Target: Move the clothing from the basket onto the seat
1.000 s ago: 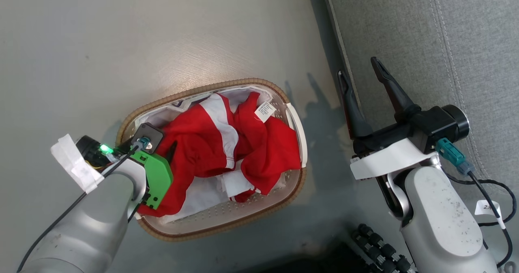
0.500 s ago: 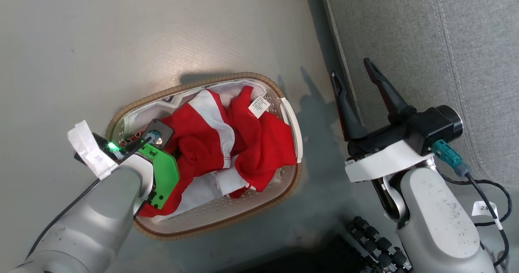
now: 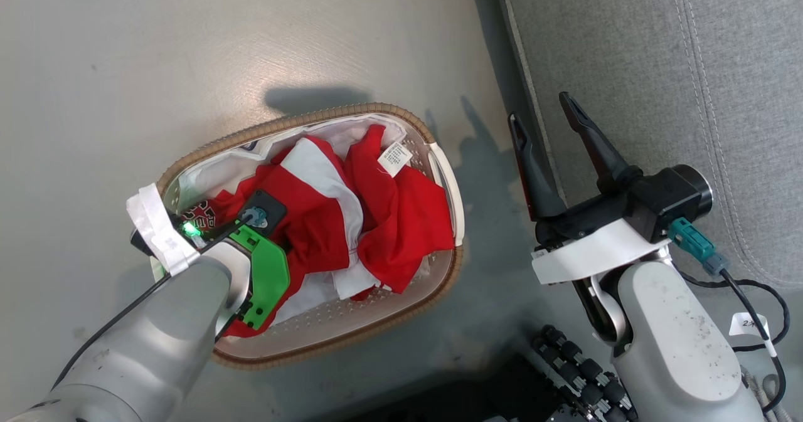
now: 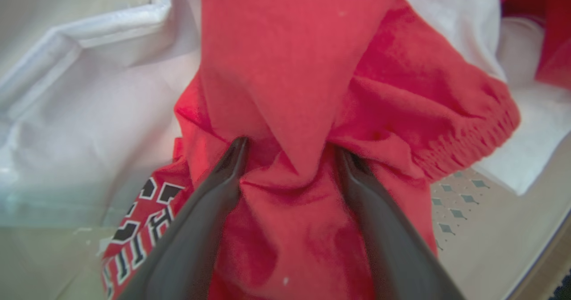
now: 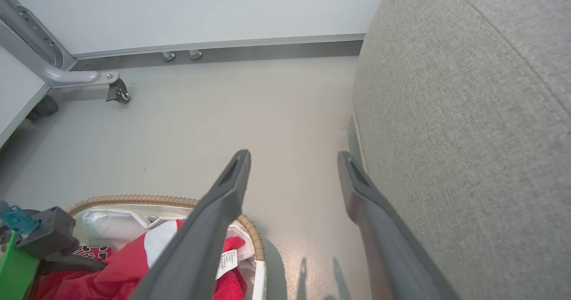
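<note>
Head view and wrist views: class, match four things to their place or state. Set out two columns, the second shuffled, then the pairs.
Column one
1 left end effector
2 right end effector
3 clothing
4 seat

Column two
A grey, right of the basket
B open, fingers astride a red fold
C heaped in the basket
D open, by the seat's edge

Pairs: 1-B, 2-D, 3-C, 4-A

One basket (image 3: 357,314), one seat (image 3: 659,64), one clothing heap (image 3: 401,221).
</note>
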Controlling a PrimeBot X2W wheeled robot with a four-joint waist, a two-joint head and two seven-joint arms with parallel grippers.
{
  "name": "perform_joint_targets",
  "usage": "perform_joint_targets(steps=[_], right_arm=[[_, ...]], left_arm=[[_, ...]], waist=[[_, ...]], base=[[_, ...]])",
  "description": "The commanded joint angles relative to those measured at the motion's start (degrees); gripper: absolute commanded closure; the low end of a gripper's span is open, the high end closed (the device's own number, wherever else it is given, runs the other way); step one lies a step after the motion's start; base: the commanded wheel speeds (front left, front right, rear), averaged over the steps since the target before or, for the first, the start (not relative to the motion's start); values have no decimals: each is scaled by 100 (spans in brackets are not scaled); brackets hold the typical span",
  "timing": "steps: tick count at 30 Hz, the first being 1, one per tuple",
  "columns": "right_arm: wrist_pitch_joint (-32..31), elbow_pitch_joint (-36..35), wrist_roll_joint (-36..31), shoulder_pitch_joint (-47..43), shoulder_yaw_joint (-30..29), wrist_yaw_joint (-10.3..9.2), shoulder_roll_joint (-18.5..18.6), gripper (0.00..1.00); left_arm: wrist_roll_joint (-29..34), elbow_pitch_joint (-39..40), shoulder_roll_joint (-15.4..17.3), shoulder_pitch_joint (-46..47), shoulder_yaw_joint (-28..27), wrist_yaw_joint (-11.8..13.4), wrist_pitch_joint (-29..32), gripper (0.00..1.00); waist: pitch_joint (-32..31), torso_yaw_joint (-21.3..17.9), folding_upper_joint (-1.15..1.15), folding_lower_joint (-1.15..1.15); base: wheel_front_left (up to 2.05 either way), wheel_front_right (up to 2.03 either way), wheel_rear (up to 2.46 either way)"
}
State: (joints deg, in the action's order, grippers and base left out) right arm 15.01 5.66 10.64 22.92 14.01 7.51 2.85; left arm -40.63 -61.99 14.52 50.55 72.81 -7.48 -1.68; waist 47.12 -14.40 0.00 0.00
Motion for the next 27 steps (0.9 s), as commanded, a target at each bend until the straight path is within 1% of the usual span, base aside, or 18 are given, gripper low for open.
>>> perform_joint_targets(steps=[1, 2, 3, 7, 11, 19, 27], right_arm=[[25, 3, 27, -19, 10, -4, 14, 0], [25, 14, 32, -16, 14, -4, 14, 0], [25, 21, 38, -17, 11, -4, 14, 0], [26, 60, 50, -8, -13, -4, 15, 0], [25, 127, 111, 28, 15, -4, 16, 0], [25, 322, 244, -117, -22, -4, 17, 0], [25, 652, 316, -379, -102, -4, 17, 0]], left_arm=[[4, -4, 69, -7, 21, -2, 9, 39], [-35, 3, 79, -24, 26, -2, -2, 75], [-98, 12, 83, -39, 29, -2, -39, 100], [-212, 92, 129, -123, 46, -2, -78, 100], [-407, 187, 140, -199, 51, -3, -263, 100], [-801, 240, -25, -570, 59, -3, -921, 100], [-1098, 376, -139, -1009, 59, -3, -1320, 100]], waist=[[-3, -2, 0, 0], [-12, 1, 0, 0], [-24, 6, 0, 0], [-135, 49, 0, 0], [-362, 118, 0, 0], [-1168, 360, 0, 0], [-2007, 649, 0, 0]], base=[[0, 0, 0], [0, 0, 0], [0, 0, 0], [0, 0, 0], [0, 0, 0], [0, 0, 0], [0, 0, 0]])
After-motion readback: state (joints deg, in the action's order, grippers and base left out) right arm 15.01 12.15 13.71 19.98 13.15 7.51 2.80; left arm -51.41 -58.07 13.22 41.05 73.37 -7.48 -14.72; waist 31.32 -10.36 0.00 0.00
